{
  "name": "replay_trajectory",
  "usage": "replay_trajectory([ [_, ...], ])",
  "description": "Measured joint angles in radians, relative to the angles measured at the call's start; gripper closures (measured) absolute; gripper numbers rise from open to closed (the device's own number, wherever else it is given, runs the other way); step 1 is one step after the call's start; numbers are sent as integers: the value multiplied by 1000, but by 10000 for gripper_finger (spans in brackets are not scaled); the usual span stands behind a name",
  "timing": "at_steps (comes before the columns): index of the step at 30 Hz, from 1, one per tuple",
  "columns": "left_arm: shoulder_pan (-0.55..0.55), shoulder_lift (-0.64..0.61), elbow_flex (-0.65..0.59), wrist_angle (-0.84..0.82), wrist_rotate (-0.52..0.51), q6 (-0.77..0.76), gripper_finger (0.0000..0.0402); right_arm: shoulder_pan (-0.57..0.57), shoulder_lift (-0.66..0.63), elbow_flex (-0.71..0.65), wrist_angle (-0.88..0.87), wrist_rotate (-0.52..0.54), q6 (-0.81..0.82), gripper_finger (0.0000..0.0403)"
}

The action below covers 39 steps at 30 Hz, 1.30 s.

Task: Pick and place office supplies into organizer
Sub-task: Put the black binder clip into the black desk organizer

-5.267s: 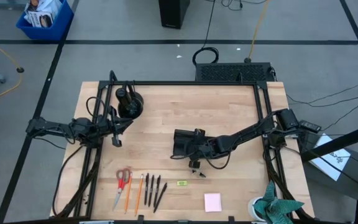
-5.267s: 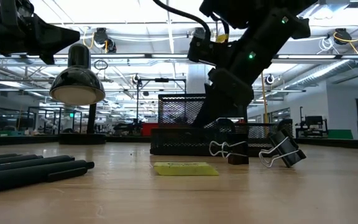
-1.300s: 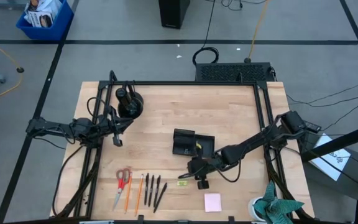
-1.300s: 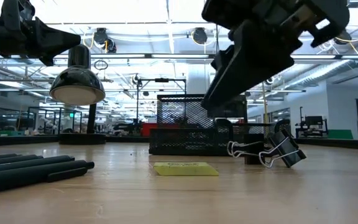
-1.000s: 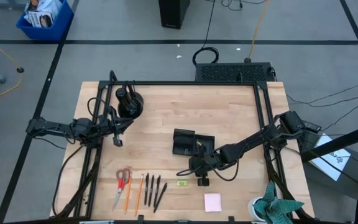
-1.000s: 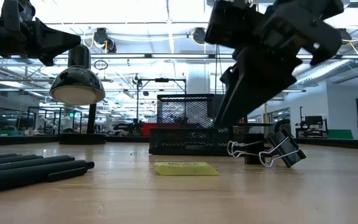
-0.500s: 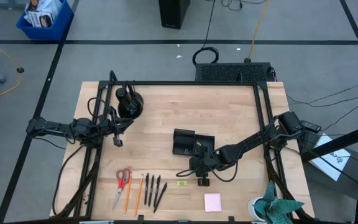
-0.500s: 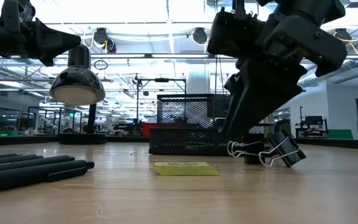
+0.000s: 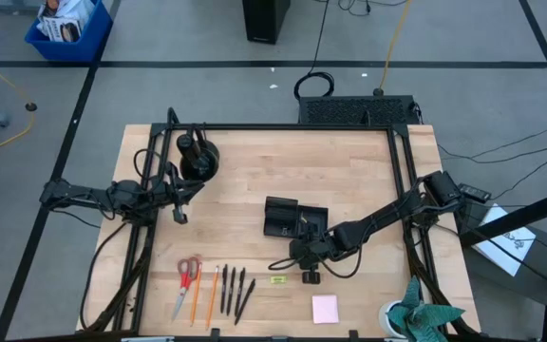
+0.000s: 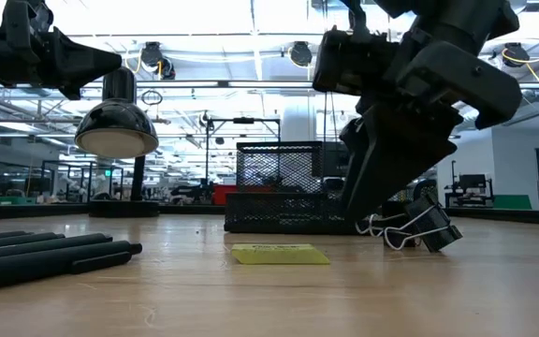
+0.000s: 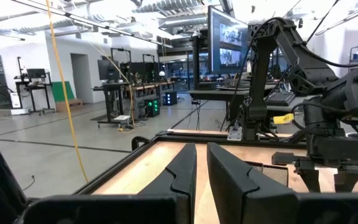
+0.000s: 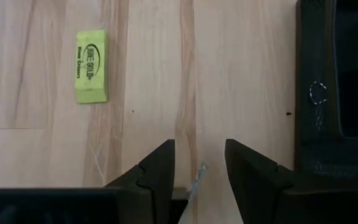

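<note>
My right gripper hangs open, fingers pointing down, just over two tiny black clips that lie on the table in front of the black organizer. In the right wrist view a silver clip wire shows between the open fingers. The yellow-green eraser lies flat beside them. Scissors, an orange pencil, several black pens and the pink notepad lie along the near edge. My left gripper waits at the table's left, shut but for a slit, nothing in it. My right gripper stands with a finger on either side of a clip's wire handle, coming from above. Whether a finger touches the clip I cannot tell; the fingers themselves hide the clip's body in the low view.
A round black dome-shaped object stands at the far left, close to my left arm. A teal cloth sits at the near right corner. Bare wood lies between the organizer and the row of supplies.
My right gripper has come down toward the clips in front of the organizer and tipped more upright, opening a gap between its fingers. Its fingers leave the nearer clip clear in the low view.
</note>
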Motion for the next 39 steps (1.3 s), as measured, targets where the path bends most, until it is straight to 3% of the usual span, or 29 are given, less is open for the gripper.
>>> replay_trajectory([
  [13, 0, 0, 0, 0, 0, 0, 355, -5, -58, 0, 54, -47, -23, 270],
  [16, 0, 0, 0, -1, 0, 0, 355, 7, -83, 0, 17, -105, 41, 269],
  [23, 0, 0, 0, -1, 0, 10, 355, 54, -95, 0, -181, -107, 263, 272],
  [29, 0, 0, 0, -1, 0, 10, 355, 70, -94, 0, -191, -106, 355, 268],
  [39, 0, 0, 0, -1, 0, 10, 355, 54, -94, 0, -171, -55, 299, 268],
])
